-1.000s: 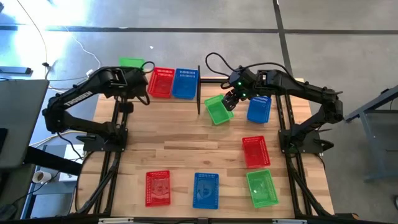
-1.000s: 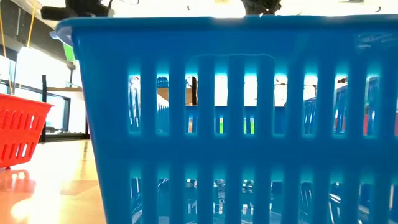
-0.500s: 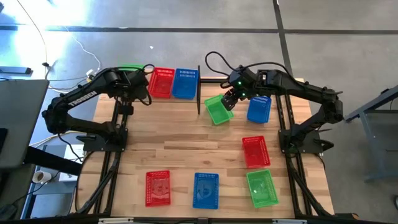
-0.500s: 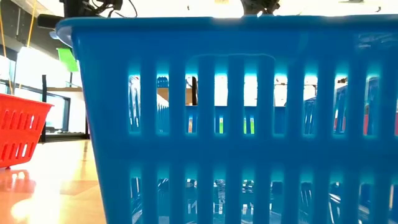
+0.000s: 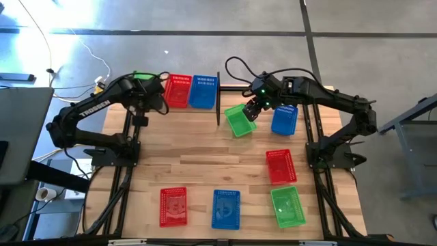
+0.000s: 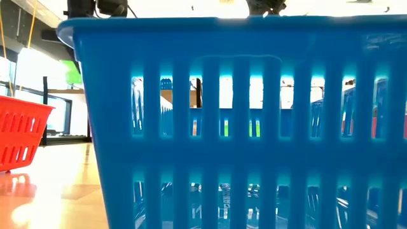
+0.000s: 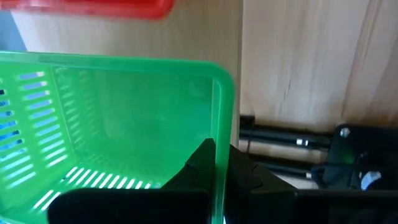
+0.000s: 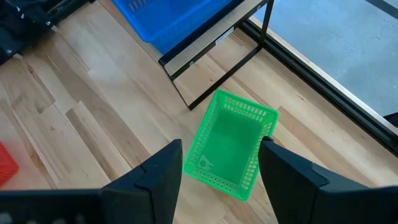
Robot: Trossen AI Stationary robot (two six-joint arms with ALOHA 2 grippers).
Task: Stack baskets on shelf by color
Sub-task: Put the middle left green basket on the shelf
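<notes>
Lying skewed on table, green basket [image 5: 238, 120], long axis diagonal

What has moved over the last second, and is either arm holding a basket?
The left gripper, jaws shut on a green basket, has carried it down over the shelf's left end, beside the red basket there. The right gripper still hovers, jaws open, over the green basket on the table, holding nothing. The other baskets have not moved.
</notes>
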